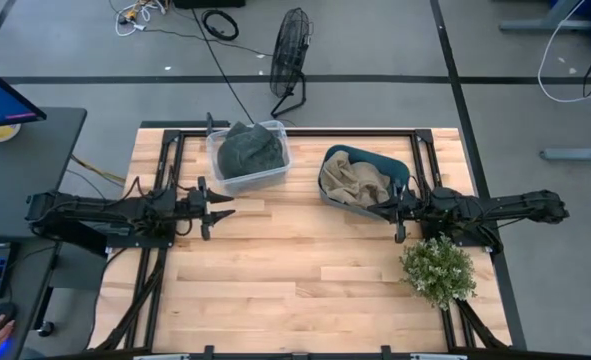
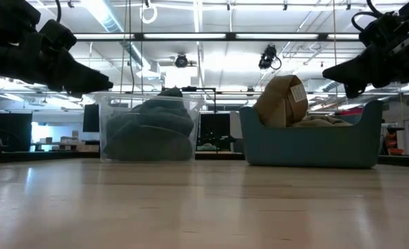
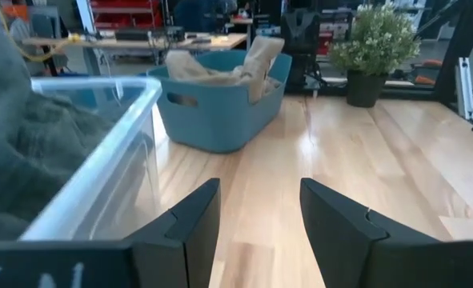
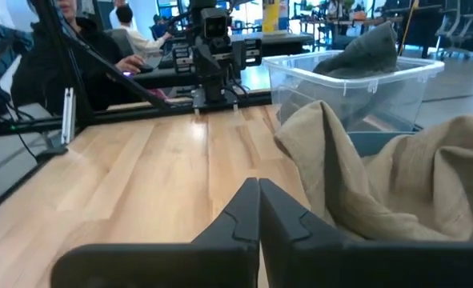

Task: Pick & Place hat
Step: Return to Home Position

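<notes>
robotics lab, taped concrete floor [image 1: 375, 50], floor fan [image 1: 290, 45], loose cables [image 1: 220, 22], ceiling strip lights [image 2: 211, 36], workbenches [image 3: 220, 38] beyond

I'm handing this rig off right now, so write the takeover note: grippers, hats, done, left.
Left gripper: open, empty, beside the clear bin.
Right gripper: shut, empty, at the blue bin's edge.
Brown caps lie in the blue bin; dark caps fill the clear bin. No cap shows on the table.
Done: sorting looks finished. Left: bring both arms home.

Right tool [image 4: 258, 210] closed, empty — brown caps [image 4: 396, 180] beside, perhaps touching.
</notes>
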